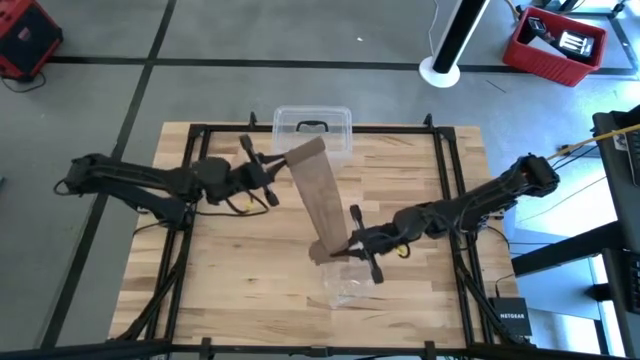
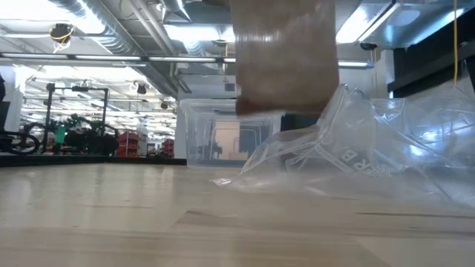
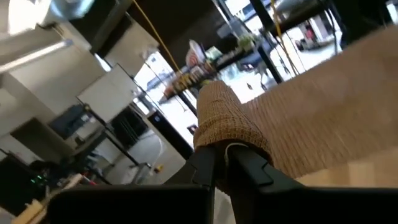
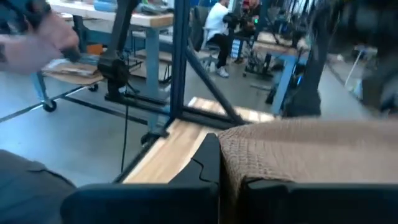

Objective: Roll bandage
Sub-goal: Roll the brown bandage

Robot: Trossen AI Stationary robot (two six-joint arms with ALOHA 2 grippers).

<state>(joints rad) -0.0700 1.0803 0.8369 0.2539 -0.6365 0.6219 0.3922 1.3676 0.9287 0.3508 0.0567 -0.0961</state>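
Observation:
The bandage (image 1: 318, 198), a dull brown strip of fabric, is stretched between my two grippers above the middle of the table. My left gripper (image 1: 284, 168) is shut on its far end, in front of the clear box. My right gripper (image 1: 338, 249) is shut on its near end, above the crinkled plastic bag. In the low view the bandage (image 2: 286, 59) hangs in the air, clear of the tabletop. My left gripper pinches the bandage's far end (image 3: 225, 132) between its two fingers, coming level from the table's left. The fabric is bunched into a rounded fold at the fingers and runs away from them, lifted clear of the table. My right gripper pinches the bandage's near end (image 4: 244, 163) between its two fingers, coming level from the table's right. The end's edge sits at the fingers and the strip spreads flat beyond them, clear of the table.
A clear plastic box (image 1: 312, 125) with a dark handle stands at the table's far edge, behind the bandage. A crinkled clear plastic bag (image 1: 345, 290) lies on the near middle of the table, under the right gripper. Bare wood lies at the left and the right.

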